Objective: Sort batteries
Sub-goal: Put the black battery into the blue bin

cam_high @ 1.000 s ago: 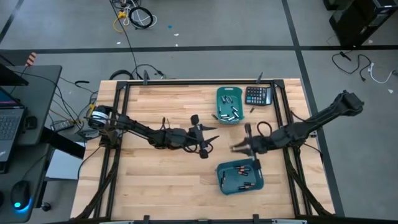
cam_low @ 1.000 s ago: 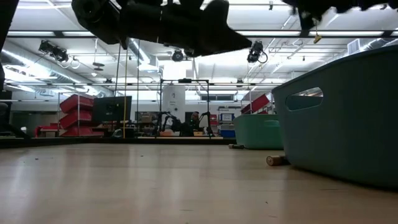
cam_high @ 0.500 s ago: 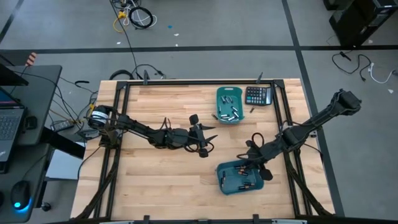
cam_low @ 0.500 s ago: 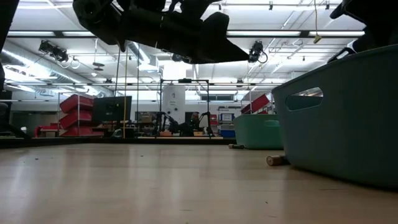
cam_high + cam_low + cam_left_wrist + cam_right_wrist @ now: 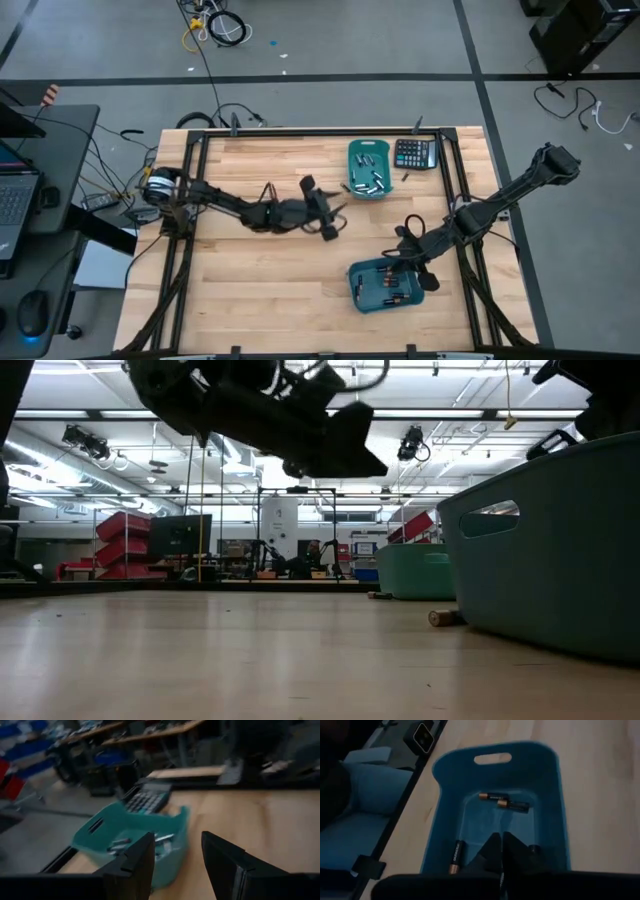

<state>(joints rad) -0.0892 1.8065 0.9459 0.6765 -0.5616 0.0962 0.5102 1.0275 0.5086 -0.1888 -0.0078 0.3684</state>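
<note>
Right gripper (image 5: 400, 262): it is seen poised over the near teal plastic bin (image 5: 357, 293) at the right of the pale wooden desk (image 5: 250, 290). In its wrist view the dark fingers (image 5: 496, 851) are pressed together with nothing visible between them.
Left gripper (image 5: 335, 218): it is held above the middle of the desk, pointed toward the far teal plastic bin (image 5: 352, 170). Its fingers (image 5: 136, 862) are spread apart and empty.
Batteries, near bin: several dark cylindrical cells with copper-coloured ends (image 5: 512, 805) are seen lying on the bin floor.
Batteries, far bin: a cluster of silvery-grey cells (image 5: 365, 183) is seen inside it, beside the black calculator (image 5: 414, 153) at the far right edge.
Stray cell: one small cell (image 5: 443, 617) is seen on the desk just outside the near bin's wall in the low view.
Risk, near bin: the bin could be nudged or tipped if the right arm is lifted carelessly, since its fingers hang close to the rim.
Risk, far bin: a cell could be pinched askew and flicked out, because the silvery cells lie crowded and touching.
Risk, stray cell: it is judged likely to be overlooked or rolled away, being round and close to the bin.
Risk, arms: a clash is possible if both reach toward the same bin together.
</note>
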